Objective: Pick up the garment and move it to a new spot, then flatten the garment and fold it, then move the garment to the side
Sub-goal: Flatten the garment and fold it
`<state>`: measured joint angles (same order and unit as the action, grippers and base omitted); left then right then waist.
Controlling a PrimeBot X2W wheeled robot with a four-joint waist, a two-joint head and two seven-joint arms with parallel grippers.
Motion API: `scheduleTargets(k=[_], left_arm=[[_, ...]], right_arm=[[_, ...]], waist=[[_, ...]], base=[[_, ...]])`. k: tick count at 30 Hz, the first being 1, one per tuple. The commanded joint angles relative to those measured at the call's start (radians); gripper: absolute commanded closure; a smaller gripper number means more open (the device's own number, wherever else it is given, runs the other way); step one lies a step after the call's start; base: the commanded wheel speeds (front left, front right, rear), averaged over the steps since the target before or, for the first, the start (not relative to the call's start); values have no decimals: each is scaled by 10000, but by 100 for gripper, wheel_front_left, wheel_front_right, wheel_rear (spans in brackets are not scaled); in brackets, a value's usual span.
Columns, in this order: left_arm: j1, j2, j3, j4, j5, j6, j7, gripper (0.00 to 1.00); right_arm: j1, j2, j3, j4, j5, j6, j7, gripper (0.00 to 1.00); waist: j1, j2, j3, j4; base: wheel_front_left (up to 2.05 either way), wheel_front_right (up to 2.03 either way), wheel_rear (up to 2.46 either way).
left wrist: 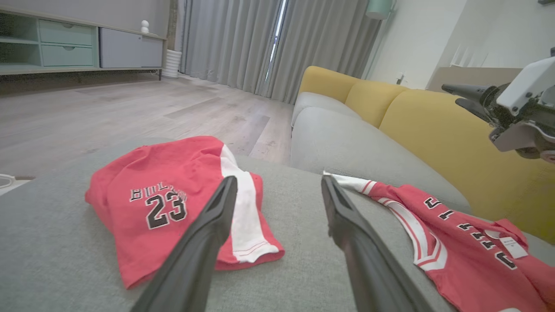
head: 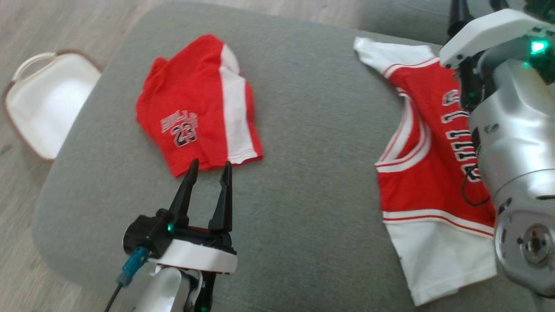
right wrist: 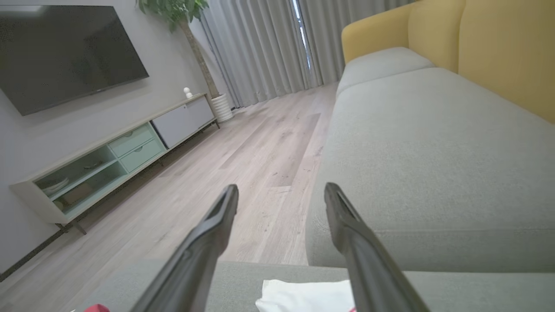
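Two red garments lie on a grey cushion point(head: 303, 130). A short-sleeved jersey point(head: 425, 173) with white trim is spread flat at the right, partly hidden by my right arm; it also appears as the jersey point(left wrist: 468, 251). Folded shorts point(head: 197, 104) with a "23" print and a white stripe lie at the left, seen as the shorts point(left wrist: 164, 208) too. My left gripper point(head: 211, 164) is open just short of the shorts' near hem, empty point(left wrist: 278, 182). My right gripper point(right wrist: 281, 190) is open and empty, raised above the jersey's white edge point(right wrist: 303, 297); its fingers point(head: 459, 15) reach past the far end.
A white basket point(head: 43, 99) sits on the wooden floor to the left of the cushion. Beyond the cushion stands a sofa with a grey seat point(left wrist: 347, 138) and a yellow back point(left wrist: 433, 130). A low cabinet point(right wrist: 108, 160) lines the far wall.
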<state>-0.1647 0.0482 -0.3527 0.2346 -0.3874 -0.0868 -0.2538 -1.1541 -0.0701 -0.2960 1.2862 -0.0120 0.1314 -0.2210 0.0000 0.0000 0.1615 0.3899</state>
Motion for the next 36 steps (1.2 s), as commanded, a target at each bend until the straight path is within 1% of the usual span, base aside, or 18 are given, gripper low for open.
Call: scheduleTargets(k=[1, 3, 5, 7, 8, 10, 11, 12, 18, 21, 22, 25, 28, 32, 36], left_arm=[[-353, 20, 419, -356, 74, 39, -80, 0], [-343, 20, 545, -382, 119, 42, -80, 0], [-324, 20, 688, -404, 168, 41, -80, 0], [-270, 20, 847, -448, 195, 53, -80, 0], [-238, 20, 912, -473, 213, 53, -80, 0], [-157, 20, 1038, -511, 270, 55, -80, 0], [-119, 20, 1097, -532, 292, 55, -80, 0], [-48, 20, 1202, -563, 329, 60, -80, 0], [166, 20, 1325, -579, 411, 48, -80, 0], [291, 20, 1369, -555, 435, 36, -80, 0], [291, 20, 1369, -555, 435, 36, -80, 0], [422, 20, 1409, -508, 460, 16, -80, 0], [508, 20, 1431, -461, 467, -4, -80, 0], [491, 20, 1388, -431, 483, -40, -80, 0], [356, 20, 1272, -419, 472, -84, -80, 0]], right_arm=[[-175, 195, 531, -219, 355, -7, -198, 0], [114, 196, 1474, -193, 943, -7, -329, 0], [613, 196, 2468, -578, 1673, -7, -387, 0], [1424, 197, 3407, -1594, 2208, -7, -399, 0], [1914, 197, 3711, -2162, 2377, -7, -401, 0], [2914, 197, 3966, -3256, 2438, -7, -403, 0], [3435, 197, 4039, -3771, 2416, -7, -404, 0], [4461, 197, 4066, -4740, 2247, -7, -405, 0], [7395, 198, 3843, -7435, 2363, -7, -406, 0], [8644, 198, 3818, -8541, 2495, -7, -406, 0], [8644, 198, 3818, -8541, 2495, -7, -406, 0], [9578, 198, 3763, -9388, 2702, -7, -407, 0], [10118, 198, 3746, -9857, 2894, -7, -407, 0], [10294, 198, 3747, -10144, 2822, -7, -407, 0], [10178, 198, 3764, -10236, 2549, -7, -381, 0]], waist=[[0, 0, -244, -489], [0, 0, -367, -867], [0, 0, -500, -1252], [0, 0, -630, -1647], [0, 0, -685, -1824], [0, 0, -802, -2170], [0, 0, -845, -2323], [0, 0, -935, -2584], [0, 0, -1130, -3068], [0, 0, -1184, -3259], [0, 0, -1184, -3259], [0, 0, -1214, -3419], [0, 0, -1207, -3512], [0, 0, -1131, -3495], [0, 0, -985, -3271]], base=[[0, 0, 0], [0, 0, 0], [0, 0, 0], [0, 0, 0], [0, 0, 0], [0, 0, 0], [0, 0, 0], [0, 0, 0], [0, 0, 0], [0, 0, 0], [0, 0, 0], [0, 0, 0], [0, 0, 0], [0, 0, 0], [0, 0, 0]])
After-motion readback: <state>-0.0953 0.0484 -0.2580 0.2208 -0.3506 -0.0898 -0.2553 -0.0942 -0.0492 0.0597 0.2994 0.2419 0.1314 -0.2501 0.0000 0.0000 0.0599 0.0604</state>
